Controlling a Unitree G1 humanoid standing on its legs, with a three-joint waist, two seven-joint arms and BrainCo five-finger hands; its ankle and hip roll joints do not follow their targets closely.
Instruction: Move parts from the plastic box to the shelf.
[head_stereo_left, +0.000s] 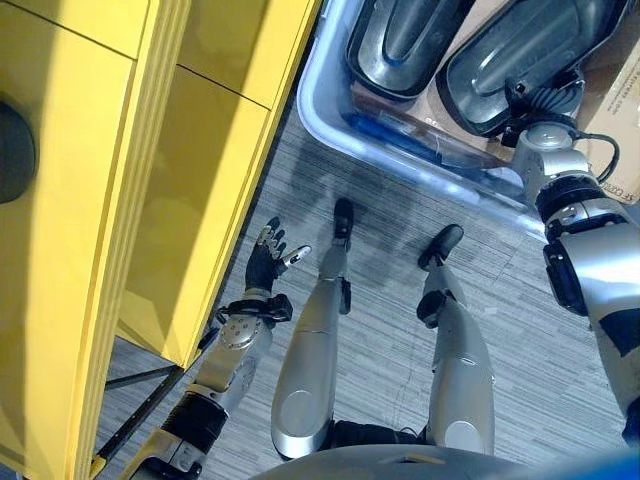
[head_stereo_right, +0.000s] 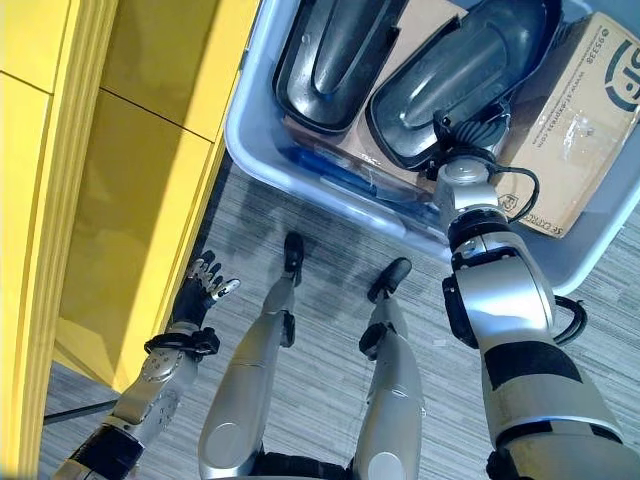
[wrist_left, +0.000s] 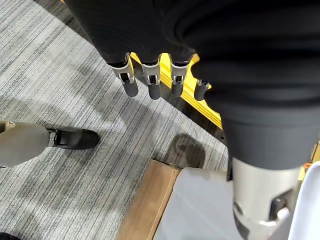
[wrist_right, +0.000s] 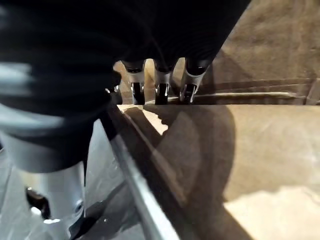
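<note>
A blue-grey plastic box (head_stereo_right: 250, 140) stands on the floor ahead and holds two dark moulded parts, one on the left (head_stereo_right: 335, 50) and one on the right (head_stereo_right: 455, 75). My right hand (head_stereo_right: 462, 135) reaches into the box at the near rim of the right part. In the right wrist view it sits against that part's edge (wrist_right: 145, 180), over brown cardboard. My left hand (head_stereo_left: 268, 255) hangs low beside the yellow shelf (head_stereo_left: 90, 200), open and empty, its fingers (wrist_left: 152, 80) straight above the carpet.
A cardboard carton (head_stereo_right: 575, 120) lies in the box's right end, beside the right part. The yellow shelf fills the left side, with its base rail (wrist_left: 200, 105) close to my left hand. Grey striped carpet (head_stereo_left: 400, 330) lies between shelf and box.
</note>
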